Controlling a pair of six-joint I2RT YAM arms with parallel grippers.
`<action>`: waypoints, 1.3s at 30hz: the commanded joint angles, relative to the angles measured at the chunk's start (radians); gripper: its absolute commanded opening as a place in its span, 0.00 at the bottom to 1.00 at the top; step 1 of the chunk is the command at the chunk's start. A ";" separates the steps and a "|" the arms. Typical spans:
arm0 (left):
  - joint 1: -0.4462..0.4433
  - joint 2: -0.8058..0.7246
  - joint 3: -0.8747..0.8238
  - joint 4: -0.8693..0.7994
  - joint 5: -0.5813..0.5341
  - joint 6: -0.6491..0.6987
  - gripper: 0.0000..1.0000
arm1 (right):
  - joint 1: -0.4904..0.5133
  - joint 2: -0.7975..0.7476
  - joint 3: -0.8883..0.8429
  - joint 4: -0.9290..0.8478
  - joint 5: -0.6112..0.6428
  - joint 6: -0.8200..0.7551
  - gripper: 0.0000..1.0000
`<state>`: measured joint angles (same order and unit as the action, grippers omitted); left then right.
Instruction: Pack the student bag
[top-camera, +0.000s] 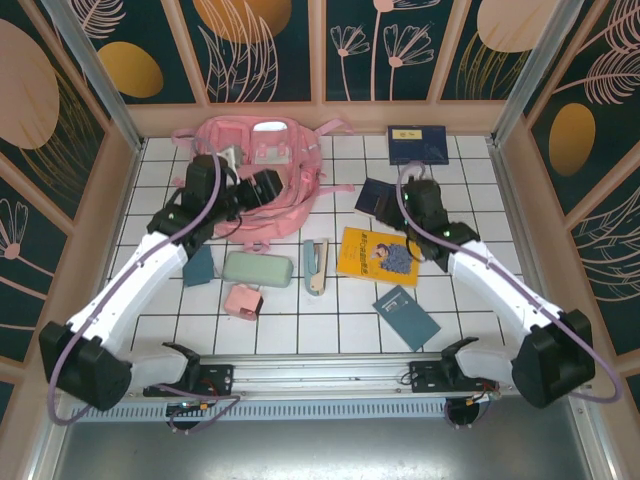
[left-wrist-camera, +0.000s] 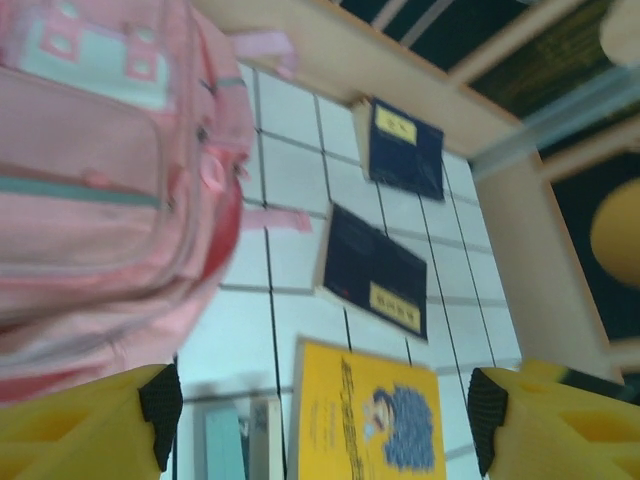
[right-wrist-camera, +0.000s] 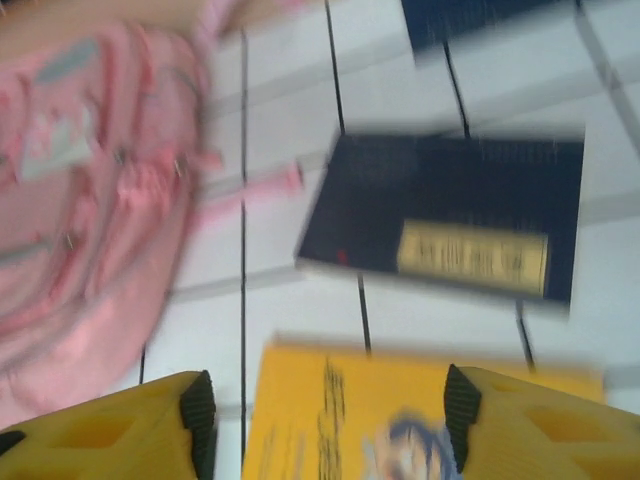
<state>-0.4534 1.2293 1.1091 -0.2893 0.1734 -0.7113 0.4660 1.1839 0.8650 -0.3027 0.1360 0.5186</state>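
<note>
At the back left of the white tiled surface (top-camera: 340, 330), close to the rear wall: the student bag (top-camera: 262, 170), pink, lying flat with its front pockets up and one strap trailing off to the right. Just over its near right part, the left hand (top-camera: 268, 188), yellow fingers (left-wrist-camera: 90, 430) spread wide. Grips nothing. Looks down, in its own wrist view, past the bag's edge to bare tiles and books.

To the right of the bag, over the near corner of a dark blue book (top-camera: 372, 196), the right hand (top-camera: 412, 200), likewise wide open. Holds nothing either, with only tiles and book covers showing between its fingers (right-wrist-camera: 120, 430).

Near the back right corner, a second dark blue book (top-camera: 417, 145) with a yellow label. In the middle, just in front of the right hand, a yellow book (top-camera: 377, 256); nearer the arm bases, a teal booklet (top-camera: 406, 311). In front of the bag, side by side, a mint green case (top-camera: 256, 269) and a slim teal-and-cream item (top-camera: 316, 265); just before the case, a small pink box (top-camera: 243, 300). Beside the left arm, a dark teal item (top-camera: 198, 266).
</note>
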 joint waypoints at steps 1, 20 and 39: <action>-0.109 0.008 -0.084 0.047 0.058 0.046 0.75 | -0.005 -0.131 -0.160 -0.172 -0.058 0.216 0.95; -0.439 0.637 0.233 0.091 0.237 0.134 0.68 | -0.068 -0.250 -0.325 -0.666 -0.089 0.716 0.99; -0.487 0.830 0.325 0.122 0.350 0.135 0.65 | 0.063 -0.131 -0.442 -0.323 -0.201 0.727 0.99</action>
<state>-0.9428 2.0296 1.4338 -0.2077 0.4747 -0.5797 0.5152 1.0622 0.4900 -0.8112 -0.0029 1.2522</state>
